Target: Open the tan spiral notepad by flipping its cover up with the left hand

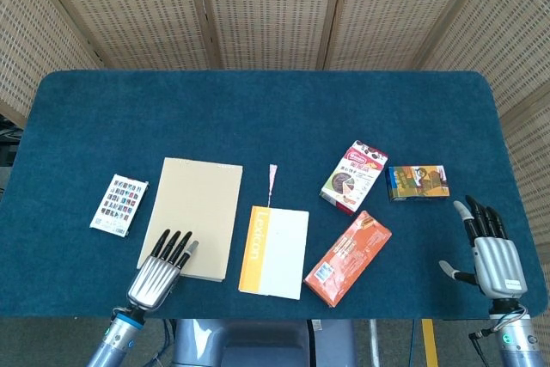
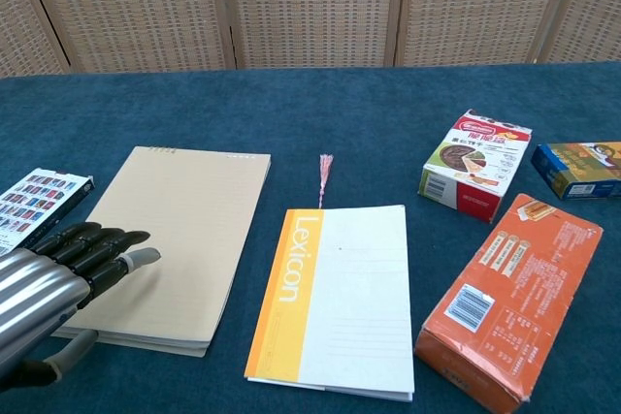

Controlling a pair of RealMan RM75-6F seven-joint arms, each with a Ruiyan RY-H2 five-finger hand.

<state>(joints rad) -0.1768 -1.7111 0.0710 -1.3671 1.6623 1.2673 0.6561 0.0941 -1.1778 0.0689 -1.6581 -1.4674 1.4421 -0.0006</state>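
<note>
Left hand on the closed tan notepad
The left hand (image 1: 158,274) rests flat, fingers apart, on the notepad (image 1: 198,210) lying front-left on the surface (image 1: 258,118); right hand (image 1: 492,253) spread, holding nothing

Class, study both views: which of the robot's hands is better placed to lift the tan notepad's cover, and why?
The left hand: its fingers lie over the tan notepad's near corner. The right hand sits at the table's far right, beyond the orange box.

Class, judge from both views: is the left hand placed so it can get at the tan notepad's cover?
Probably yes. The left hand lies flat at the near left corner of the tan notepad, fingertips over the cover, nothing between them.
</note>
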